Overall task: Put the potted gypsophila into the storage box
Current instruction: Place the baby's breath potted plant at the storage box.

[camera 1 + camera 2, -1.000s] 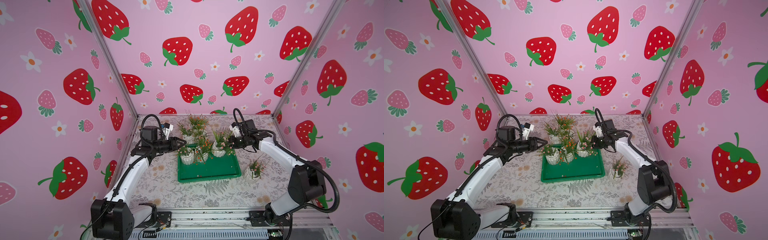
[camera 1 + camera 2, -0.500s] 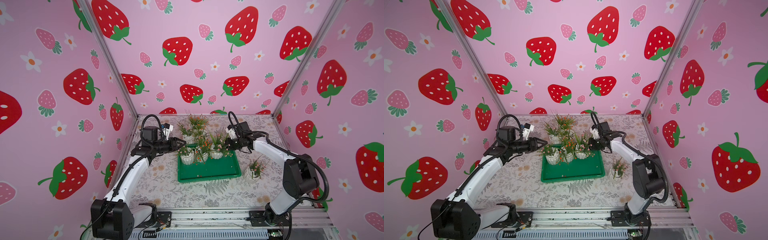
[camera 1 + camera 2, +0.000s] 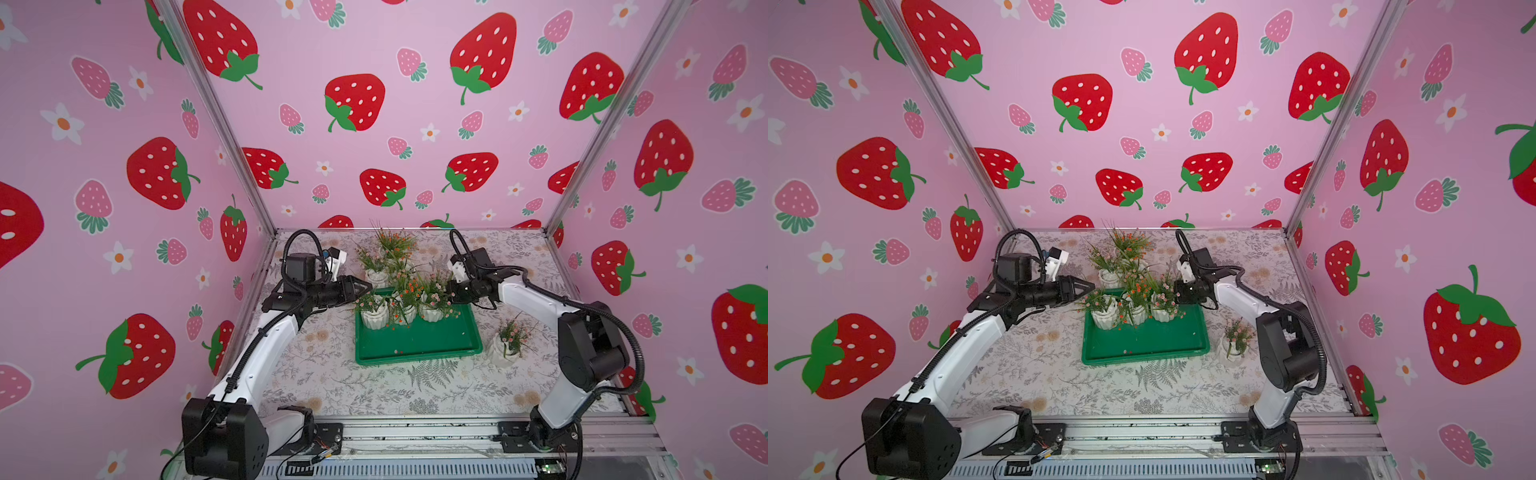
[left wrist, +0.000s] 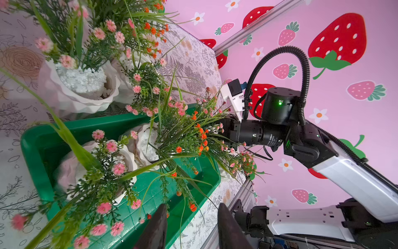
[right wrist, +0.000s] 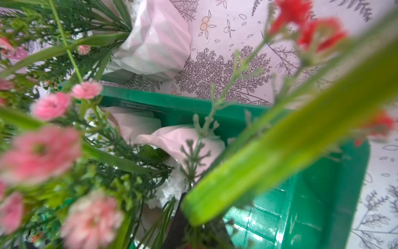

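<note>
The storage box [image 3: 415,340] [image 3: 1142,343] is a shallow green tray in mid table. Three white pots of gypsophila stand along its far side. My right gripper [image 3: 451,297] [image 3: 1177,296] is shut in the stems of the rightmost one [image 3: 432,313] [image 3: 1163,313], whose pot sits low inside the tray. In the right wrist view a dark finger [image 5: 179,213] shows among stems, over the green floor [image 5: 301,204]; leaves hide the rest. My left gripper [image 3: 365,286] [image 4: 192,205] is open beside the leftmost pot [image 3: 374,318], holding nothing.
Another potted plant [image 3: 500,353] [image 3: 1231,353] stands on the floral table right of the tray. Two more pots [image 3: 376,276] [image 3: 1108,276] stand just behind the tray's far rim. Pink strawberry walls close in on three sides.
My right gripper has moved down with its potted plant, into the tray. The left arm has stayed put.
</note>
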Robot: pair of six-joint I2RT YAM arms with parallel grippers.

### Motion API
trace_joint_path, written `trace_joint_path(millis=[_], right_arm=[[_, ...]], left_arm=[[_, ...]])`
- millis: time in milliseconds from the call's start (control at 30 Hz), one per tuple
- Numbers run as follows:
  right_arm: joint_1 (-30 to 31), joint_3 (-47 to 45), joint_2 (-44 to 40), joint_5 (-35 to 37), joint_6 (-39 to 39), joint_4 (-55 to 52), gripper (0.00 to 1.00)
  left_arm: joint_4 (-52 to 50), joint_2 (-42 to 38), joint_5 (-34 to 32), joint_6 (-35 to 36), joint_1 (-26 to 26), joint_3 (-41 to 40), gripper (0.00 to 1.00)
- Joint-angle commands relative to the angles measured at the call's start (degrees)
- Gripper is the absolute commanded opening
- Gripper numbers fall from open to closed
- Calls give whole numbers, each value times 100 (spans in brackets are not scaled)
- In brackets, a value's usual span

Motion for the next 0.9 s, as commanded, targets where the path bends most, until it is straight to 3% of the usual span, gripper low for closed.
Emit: trace_joint_path(millis=[0,600,867], right_arm=[[32,40,-13,-20,-14,361,0],[142,187,204,-98,71,409,0],[146,186,179,-75,114,374,28]], left_arm=[[-36,9,-44,65,-8,90,42],[-23,14,-32,53,-6,86,42],[-25,34,18,26,-8,95,41]])
